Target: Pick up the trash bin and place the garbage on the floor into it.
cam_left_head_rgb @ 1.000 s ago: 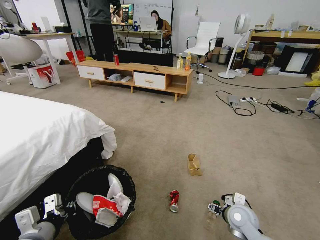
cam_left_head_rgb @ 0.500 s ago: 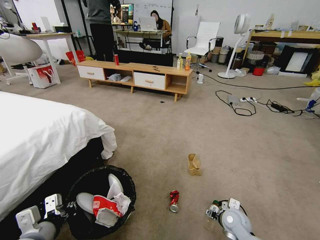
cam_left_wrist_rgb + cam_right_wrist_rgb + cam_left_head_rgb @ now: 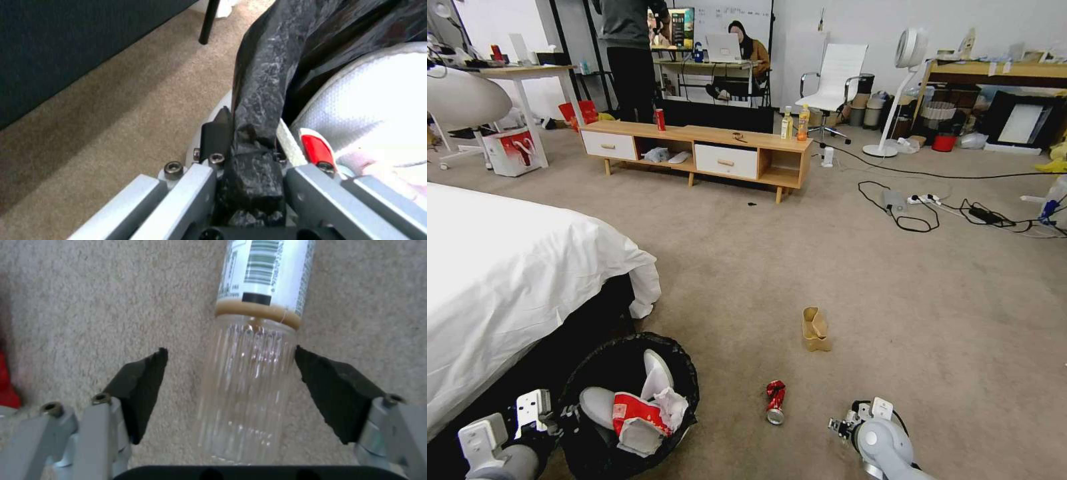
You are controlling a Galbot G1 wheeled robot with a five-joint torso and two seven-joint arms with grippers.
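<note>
The left gripper (image 3: 249, 186) pinches the bin (image 3: 627, 400) rim at 9 o'clock; the right gripper (image 3: 229, 386) is wide apart around the bottle (image 3: 256, 373)

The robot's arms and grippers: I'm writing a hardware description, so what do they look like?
Both arms are smooth pale grey with rounded joint housings and white bracket blocks near the wrists. A black cable loops beside the right gripper. Each gripper, including the left gripper, has silver-grey metal finger links fastened with small hex-socket bolts. The right gripper's fingertips carry black wedge-shaped pads.
</note>
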